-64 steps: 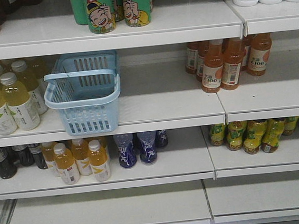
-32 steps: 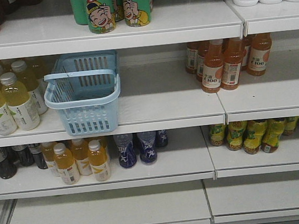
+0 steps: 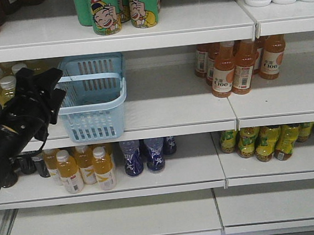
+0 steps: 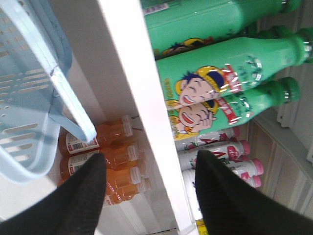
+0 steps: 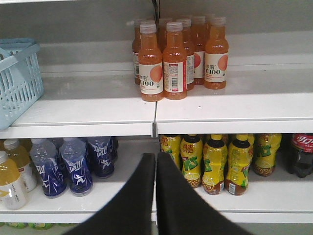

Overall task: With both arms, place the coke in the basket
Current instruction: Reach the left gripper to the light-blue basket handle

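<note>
At the basket [image 3: 99,126] left rim: left gripper [image 3: 55,87] spread wide, nothing in it.
Black left arm [image 3: 8,137] slanting up from lower left toward that light-blue basket on the middle shelf [image 3: 173,110]; right gripper [image 5: 155,164] pinched closed on nothing; coke [image 5: 303,152] far right on the lower shelf [image 5: 274,196], beside yellow bottles [image 5: 215,164].

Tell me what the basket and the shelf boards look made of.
Basket: moulded plastic, pale blue with a dull sheen; the slotted walls and thin hoop handle suggest it. Shelf boards: probably white-painted sheet metal; smooth, faintly glossy, with a thin folded front lip.
</note>
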Tool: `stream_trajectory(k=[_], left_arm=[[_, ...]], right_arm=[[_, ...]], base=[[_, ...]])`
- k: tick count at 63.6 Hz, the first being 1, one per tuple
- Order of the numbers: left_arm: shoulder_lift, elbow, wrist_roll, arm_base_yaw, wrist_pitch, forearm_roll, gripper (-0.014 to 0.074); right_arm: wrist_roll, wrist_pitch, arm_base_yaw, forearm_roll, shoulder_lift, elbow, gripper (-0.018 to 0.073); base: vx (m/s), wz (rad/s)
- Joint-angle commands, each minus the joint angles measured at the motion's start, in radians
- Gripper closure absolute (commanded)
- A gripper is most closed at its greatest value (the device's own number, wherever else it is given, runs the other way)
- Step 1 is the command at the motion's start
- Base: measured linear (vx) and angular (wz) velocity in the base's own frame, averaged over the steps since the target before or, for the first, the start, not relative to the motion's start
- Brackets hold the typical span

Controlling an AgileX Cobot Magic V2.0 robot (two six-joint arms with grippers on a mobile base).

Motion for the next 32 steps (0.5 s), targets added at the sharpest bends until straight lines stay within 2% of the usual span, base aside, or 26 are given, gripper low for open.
stream_trajectory(k=[1,22,32], left_arm=[[0.044,-0.09,-0.012,-0.004,-0.102,0.001,0.0195],[0.241,-0.288,-0.014,-0.004,-0.042,-0.003,0.0195],[0.314,-0.37,-0.039,-0.003,-0.022,-0.037,0.0195]], right_arm=[[-0.004,-0.066,0.0,-0.014,-0.018,0.009,0.0564],[-0.004,-0.066,0.0,-0.014,-0.018,0.009,0.0564],[-0.004,-0.066,0.0,-0.014,-0.018,0.009,0.0564]], base=[[0.0,0.0],[0.0,0.0],[0.0,0.0]])
